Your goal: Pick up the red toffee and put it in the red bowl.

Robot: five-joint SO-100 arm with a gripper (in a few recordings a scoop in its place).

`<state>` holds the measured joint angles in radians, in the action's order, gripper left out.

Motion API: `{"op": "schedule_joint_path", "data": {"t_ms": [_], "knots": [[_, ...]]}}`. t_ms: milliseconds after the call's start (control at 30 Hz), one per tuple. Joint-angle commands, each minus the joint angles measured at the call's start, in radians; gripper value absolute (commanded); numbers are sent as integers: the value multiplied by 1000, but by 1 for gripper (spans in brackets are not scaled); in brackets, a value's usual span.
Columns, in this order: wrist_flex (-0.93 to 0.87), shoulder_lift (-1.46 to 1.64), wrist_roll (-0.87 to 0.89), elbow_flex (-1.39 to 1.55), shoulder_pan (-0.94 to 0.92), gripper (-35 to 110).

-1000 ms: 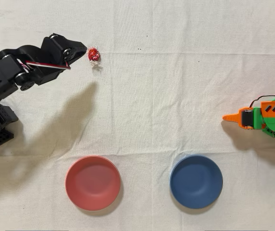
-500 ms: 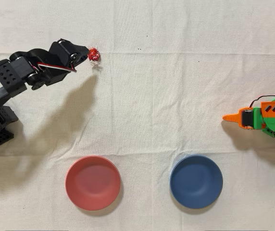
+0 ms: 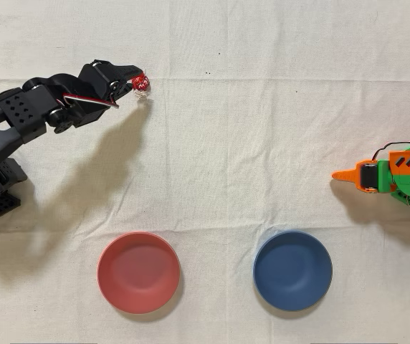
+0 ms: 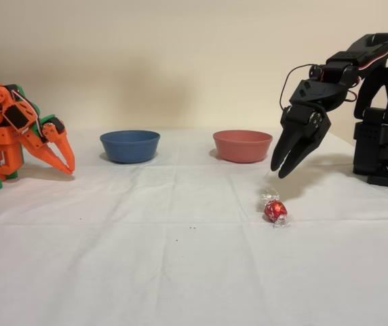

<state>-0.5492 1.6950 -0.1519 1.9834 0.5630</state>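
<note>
Approaching the pick: black arm's gripper (image 4: pixel 283 169) hangs above the red toffee (image 4: pixel 275 210), fingers pointing down and parted only a little, nothing held. In the fixed view a clear gap separates fingertips from the candy, which lies on the white cloth (image 4: pixel 180 272) w/ its clear twisted ends sticking out. In the overhead view the gripper tip (image 3: pixel 135 81) overlaps the toffee's left edge, so alignment looks slightly off-centre. The red bowl (image 3: pixel 138 272) sits well apart, toward the lower edge of the overhead view, beside the blue bowl (image 3: pixel 292 270); orange arm (image 3: pixel 391 174) idle.

Risks, as judged: opening looks narrow vs. the candy, so a straight descent may land a finger on top and roll it away; foil is slick and round, so an off-centre squeeze could squirt it out; catching only a wrapper twist could give a weak hold that drops en route.
</note>
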Motion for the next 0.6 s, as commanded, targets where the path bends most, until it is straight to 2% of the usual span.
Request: {"op": "schedule_joint_path", "data": {"t_ms": [0,567], "knots": [[17,11,-8,-6,0,20],[38,-14,18,60,11,24]]}}
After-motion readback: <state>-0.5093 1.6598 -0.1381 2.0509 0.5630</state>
